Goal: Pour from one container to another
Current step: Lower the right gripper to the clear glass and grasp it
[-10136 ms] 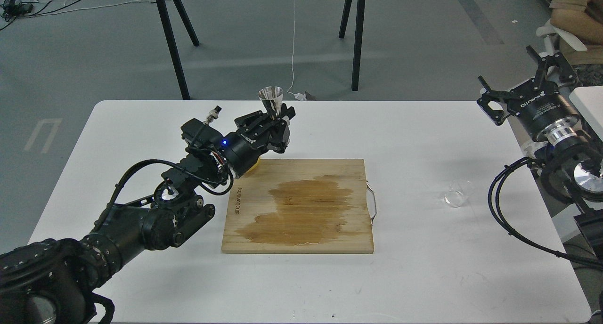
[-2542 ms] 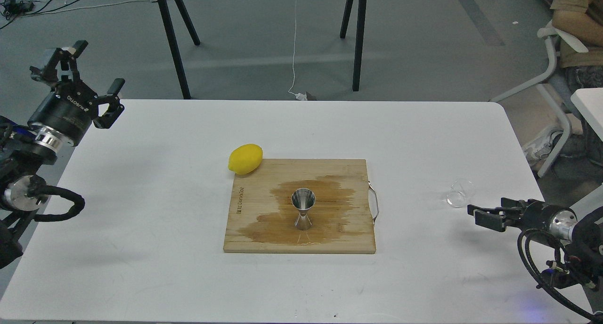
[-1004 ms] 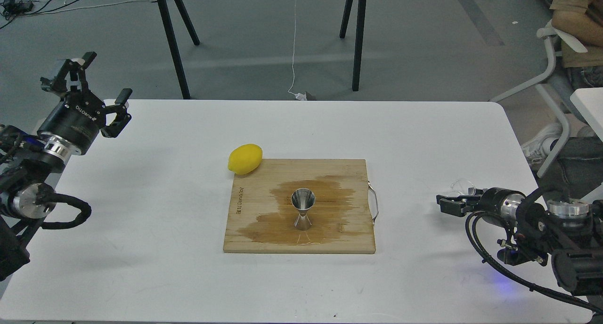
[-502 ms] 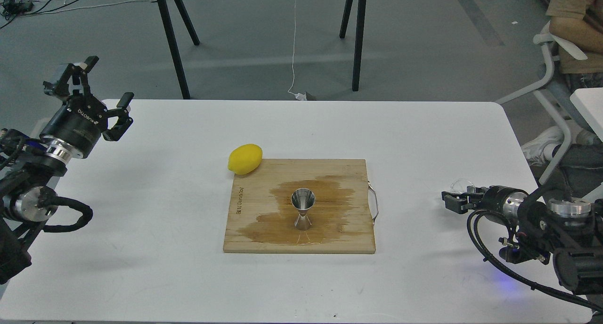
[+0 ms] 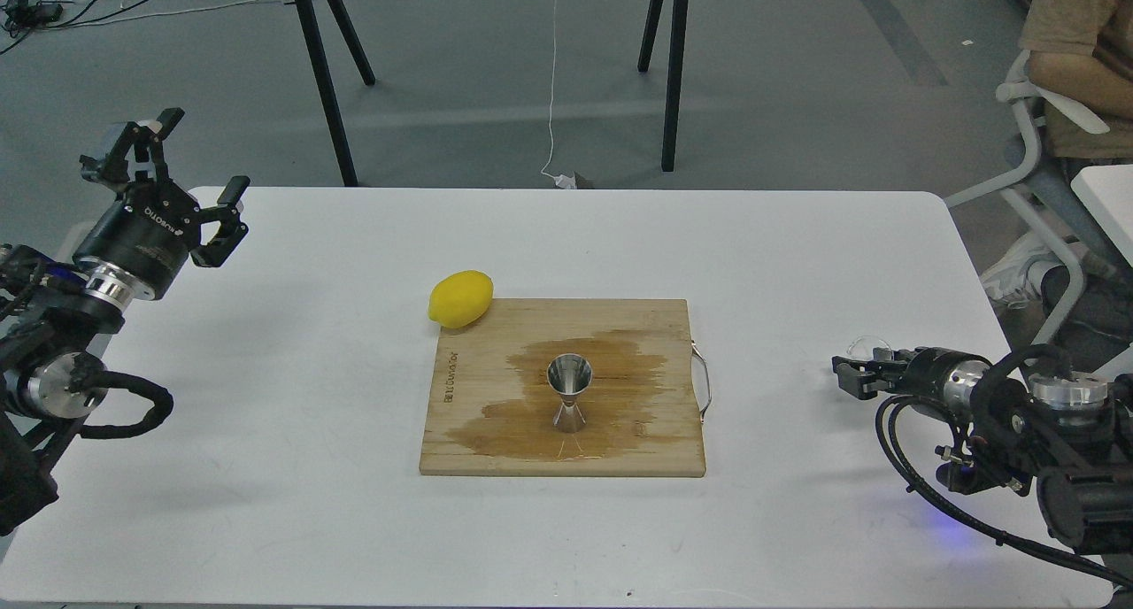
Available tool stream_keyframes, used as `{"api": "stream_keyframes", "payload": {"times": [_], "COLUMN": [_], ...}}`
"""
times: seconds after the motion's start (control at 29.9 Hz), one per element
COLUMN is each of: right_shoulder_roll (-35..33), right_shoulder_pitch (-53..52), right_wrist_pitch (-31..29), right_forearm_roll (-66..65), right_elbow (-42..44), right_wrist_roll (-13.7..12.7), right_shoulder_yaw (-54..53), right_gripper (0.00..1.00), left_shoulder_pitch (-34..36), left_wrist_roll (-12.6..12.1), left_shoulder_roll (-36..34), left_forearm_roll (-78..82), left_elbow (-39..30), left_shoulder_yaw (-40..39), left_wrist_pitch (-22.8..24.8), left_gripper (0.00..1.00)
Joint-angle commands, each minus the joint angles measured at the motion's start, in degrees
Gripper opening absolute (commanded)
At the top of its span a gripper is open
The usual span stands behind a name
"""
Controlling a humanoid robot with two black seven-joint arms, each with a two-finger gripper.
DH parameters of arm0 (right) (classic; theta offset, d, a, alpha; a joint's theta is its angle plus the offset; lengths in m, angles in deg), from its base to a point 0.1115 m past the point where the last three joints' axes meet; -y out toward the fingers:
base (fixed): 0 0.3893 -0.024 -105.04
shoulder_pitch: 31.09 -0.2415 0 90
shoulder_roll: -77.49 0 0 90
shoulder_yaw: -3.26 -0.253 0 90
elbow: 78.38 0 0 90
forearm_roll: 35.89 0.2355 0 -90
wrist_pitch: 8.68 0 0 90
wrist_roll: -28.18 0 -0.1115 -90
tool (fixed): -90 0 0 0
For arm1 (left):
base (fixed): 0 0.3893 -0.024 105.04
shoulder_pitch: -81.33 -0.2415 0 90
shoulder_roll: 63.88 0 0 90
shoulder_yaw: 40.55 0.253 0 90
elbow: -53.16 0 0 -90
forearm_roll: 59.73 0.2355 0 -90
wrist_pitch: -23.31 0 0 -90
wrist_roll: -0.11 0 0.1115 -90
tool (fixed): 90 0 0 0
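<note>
Head view: white table [image 5: 292, 397] with a wooden cutting board [image 5: 496, 454] near the middle. Board has a big dark wet stain across it and a metal handle [image 5: 704, 381] on its right edge. Steel jigger [image 5: 569, 404] stands upright on the board, right in the stain, wide mouth up, nothing touching it. Yellow lemon [image 5: 460, 298] sits at the board's back-left corner, touching or just overlapping the edge.

Right gripper [image 5: 857, 373] is low at the table's right side, pointing left, seen nearly edge-on. Glass cup [image 5: 861, 348] shows only as a thin clear rim just behind the fingertips, mostly hidden by them. Can't tell how far apart the 2 fingers are, or whether they have the cup clamped; cup is right at the gripper, well apart from the jigger.

Left gripper [image 5: 168, 172] is raised over the table's back-left corner, fingers spread wide, holding nothing. Far from board and lemon.

Background: grey floor, black table legs, a white cable, a seated person at the top right edge.
</note>
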Motion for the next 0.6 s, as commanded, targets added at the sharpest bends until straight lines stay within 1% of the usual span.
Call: {"api": "stream_keyframes", "payload": {"times": [0.0, 0.13, 0.57], "right_shoulder_roll": [0.0, 0.0, 0.0], "right_shoulder_pitch": [0.0, 0.1, 0.1], "right_wrist_pitch": [-0.1, -1.1, -1.3], "right_forearm_roll": [-0.7, -0.8, -2.4], "right_elbow": [-0.1, -0.1, -0.6], "right_wrist_roll": [0.0, 0.0, 0.0], "right_shoulder_yaw": [-0.1, 0.1, 0.2], "right_gripper": [0.55, 0.48, 0.44], "left_shoulder_pitch": [0.0, 0.0, -0.4], "left_wrist_roll": [0.0, 0.0, 0.0], "left_shoulder_roll": [0.0, 0.0, 0.0], "left_forearm_roll": [0.0, 0.0, 0.0], "left_elbow": [0.0, 0.0, 0.0], "left_shoulder_yaw": [0.0, 0.0, 0.0], "left_wrist_pitch": [0.0, 0.0, 0.0], "left_gripper": [1.0, 1.0, 1.0]}}
